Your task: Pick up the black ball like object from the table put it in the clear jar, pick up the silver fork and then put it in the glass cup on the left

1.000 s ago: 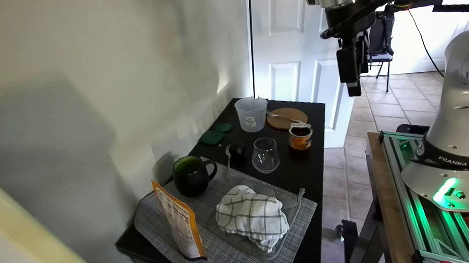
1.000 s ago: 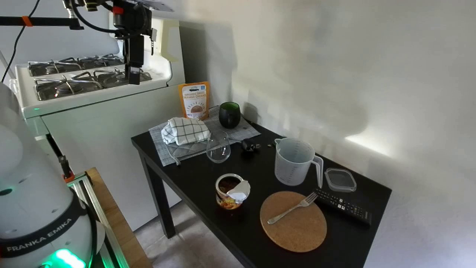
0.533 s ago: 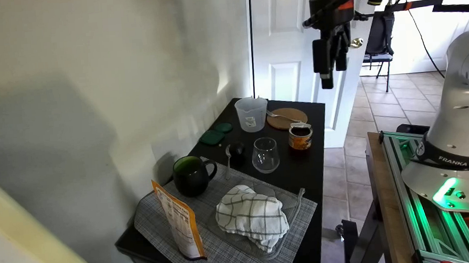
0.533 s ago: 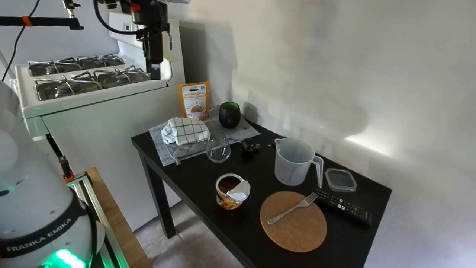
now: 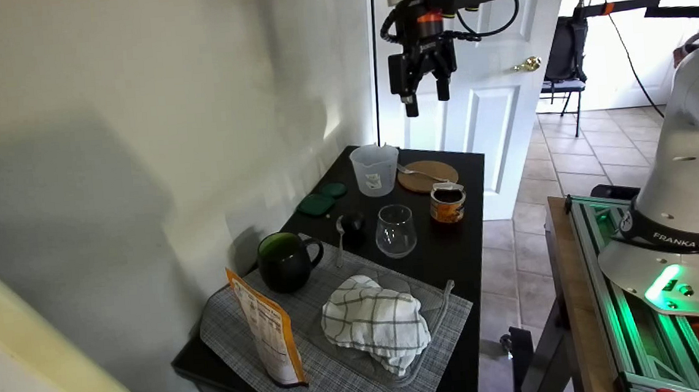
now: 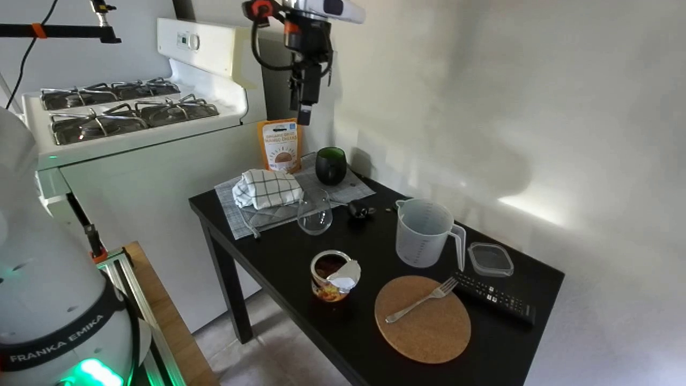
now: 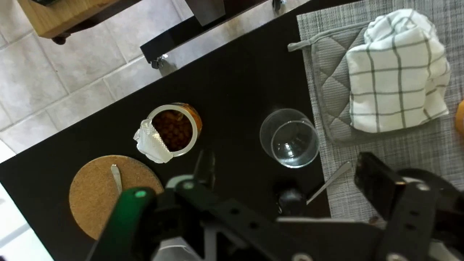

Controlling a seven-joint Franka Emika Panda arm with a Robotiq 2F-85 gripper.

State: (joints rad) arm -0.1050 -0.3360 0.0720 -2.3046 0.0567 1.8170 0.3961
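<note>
The gripper (image 5: 427, 97) hangs in the air above a black table (image 6: 364, 252), its two fingers (image 7: 377, 181) spread well apart. In the wrist view the blurred fingers and gripper body block much of the lower part, so the silver fork (image 7: 116, 177) shows only the end of its handle there, its tines covered. The black ball-like object (image 7: 291, 201) almost melts into the dark table, and its outline is hard to follow. Just beside it lies a second slim metal utensil (image 7: 328, 183), its handle reaching onto a grey placemat (image 5: 229, 327); whether this is a fork or a spoon cannot be told. The glass cup (image 5: 396, 233) is see-through, its edges faint.

Lettering on an orange-and-white pouch (image 6: 281, 147) reads "Organic Dried Mango Cheeks"; small print on its back is illegible. A black band (image 6: 59, 339) around the arm's white base (image 6: 48, 289) says "FRANKA EMIKA". The label on an opened can (image 5: 447, 212) and the scale on the clear measuring jug (image 6: 420, 238) are too small to read.

In an exterior view the silver fork (image 6: 420, 302) is seen whole: thin, plain metal with a soft shine, a slim handle and narrow tines. It lies flat on a round cork board (image 6: 429, 343), tines at the board's rim, near the jug and just beside a black remote control (image 6: 494, 298). Whether the tines touch the remote cannot be told.
</note>
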